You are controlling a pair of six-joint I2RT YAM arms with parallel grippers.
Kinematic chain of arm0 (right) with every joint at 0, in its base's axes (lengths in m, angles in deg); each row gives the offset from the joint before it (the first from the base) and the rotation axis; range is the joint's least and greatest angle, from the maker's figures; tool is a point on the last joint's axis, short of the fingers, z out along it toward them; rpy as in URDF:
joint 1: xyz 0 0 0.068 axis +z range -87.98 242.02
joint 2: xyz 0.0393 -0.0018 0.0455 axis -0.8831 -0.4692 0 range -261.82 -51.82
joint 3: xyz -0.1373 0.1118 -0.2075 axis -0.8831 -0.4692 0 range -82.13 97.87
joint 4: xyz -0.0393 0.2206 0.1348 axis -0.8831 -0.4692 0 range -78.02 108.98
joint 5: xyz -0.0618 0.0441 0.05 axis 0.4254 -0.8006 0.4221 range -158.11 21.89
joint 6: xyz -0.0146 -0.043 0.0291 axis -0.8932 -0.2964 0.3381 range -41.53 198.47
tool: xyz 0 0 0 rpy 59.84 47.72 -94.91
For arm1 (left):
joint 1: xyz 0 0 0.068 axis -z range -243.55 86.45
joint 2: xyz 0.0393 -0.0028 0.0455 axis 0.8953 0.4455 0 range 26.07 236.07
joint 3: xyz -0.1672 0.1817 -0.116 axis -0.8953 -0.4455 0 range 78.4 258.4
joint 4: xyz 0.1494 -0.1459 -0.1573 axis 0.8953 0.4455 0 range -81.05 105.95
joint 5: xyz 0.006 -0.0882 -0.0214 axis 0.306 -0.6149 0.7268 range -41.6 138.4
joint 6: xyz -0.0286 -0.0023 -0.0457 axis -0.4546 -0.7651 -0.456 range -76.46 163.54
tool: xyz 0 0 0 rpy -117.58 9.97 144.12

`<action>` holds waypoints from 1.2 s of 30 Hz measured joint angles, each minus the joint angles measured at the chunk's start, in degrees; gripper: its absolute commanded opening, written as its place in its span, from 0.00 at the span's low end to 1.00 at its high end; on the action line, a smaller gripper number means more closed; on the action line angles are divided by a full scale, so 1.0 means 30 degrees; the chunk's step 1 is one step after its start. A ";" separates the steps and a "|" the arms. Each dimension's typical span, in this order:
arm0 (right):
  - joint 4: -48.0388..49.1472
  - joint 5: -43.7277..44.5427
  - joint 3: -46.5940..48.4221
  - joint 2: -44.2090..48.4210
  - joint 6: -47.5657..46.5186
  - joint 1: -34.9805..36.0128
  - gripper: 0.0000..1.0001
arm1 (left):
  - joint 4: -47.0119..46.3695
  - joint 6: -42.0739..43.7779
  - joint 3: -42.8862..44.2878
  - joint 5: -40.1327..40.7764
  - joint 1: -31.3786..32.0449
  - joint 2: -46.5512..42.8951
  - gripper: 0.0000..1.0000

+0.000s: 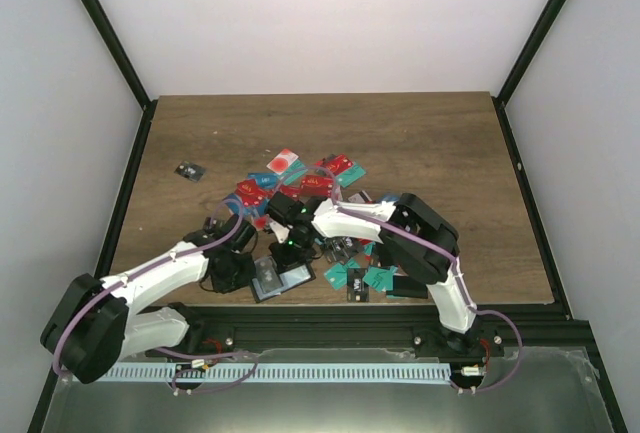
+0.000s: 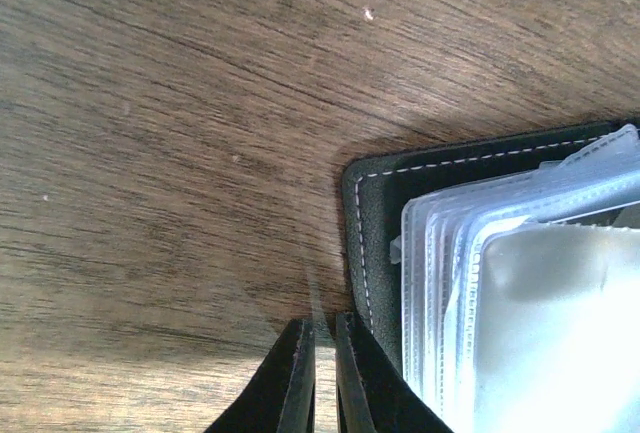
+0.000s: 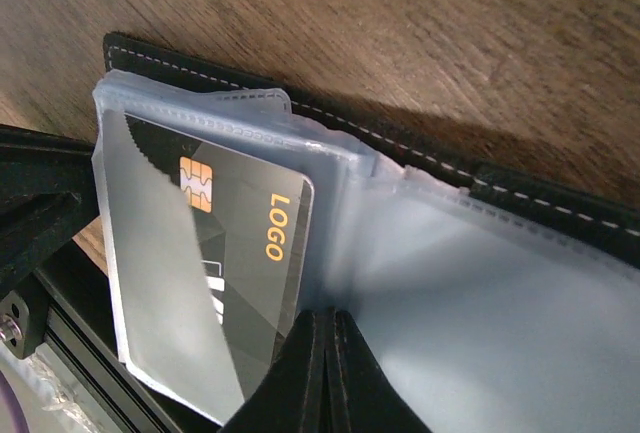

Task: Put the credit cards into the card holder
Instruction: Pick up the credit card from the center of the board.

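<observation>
The only writing that can be read in the right wrist view is "LOGO", in orange, running sideways on a black card (image 3: 235,253) with a gold chip (image 3: 198,183). This card sits inside a clear pocket at the left of the right wrist view, and the view from above shows it too. The holder (image 3: 520,188) lies open there, its white-stitched black edge crossing from upper left to right. At bottom centre the right gripper (image 3: 327,315) has its jaws pressed together, tips down on the clear pockets beside the card. Whether a sleeve is pinched between them cannot be told.

The left wrist view shows another corner of the holder at right, with a fan of clear pockets (image 2: 520,283). The left gripper (image 2: 322,321), at bottom centre, is almost closed, with only a thin slit of wood showing. The finger on the frame's right lies against the holder's black edge; a grip cannot be made out.

From above, the holder lies at lower centre of the table (image 1: 430,143), between both grippers. Loose cards (image 1: 300,183), red, teal and blue, are heaped just above it, their print too small to read.
</observation>
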 measured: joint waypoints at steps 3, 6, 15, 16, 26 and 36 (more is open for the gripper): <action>-0.0007 -0.0007 0.0015 0.0000 0.0007 0.0036 0.01 | -0.0007 -0.0029 0.0058 0.0036 0.0087 0.0087 0.10; -0.0022 0.0007 0.0015 0.0000 0.0007 0.0036 0.01 | 0.0044 -0.0029 0.0146 0.0109 0.0124 0.0182 0.10; -0.0430 0.0641 0.0000 0.0321 0.0044 0.0029 0.12 | 0.0393 -0.0051 0.0350 0.0379 0.0248 -0.0284 0.10; -0.0488 0.0699 -0.0015 0.0517 0.0036 -0.0066 0.13 | 0.0466 -0.0058 0.0357 0.0379 0.0248 -0.0481 0.10; -0.0561 0.0823 -0.1916 0.4954 0.0554 -0.1341 0.34 | 0.1887 0.0117 0.2929 0.0306 0.0605 -0.2047 0.11; -0.0576 0.0466 -1.0724 1.3085 0.2914 -0.5217 0.56 | -0.1574 0.1690 0.6433 -0.1326 0.4189 0.1668 0.14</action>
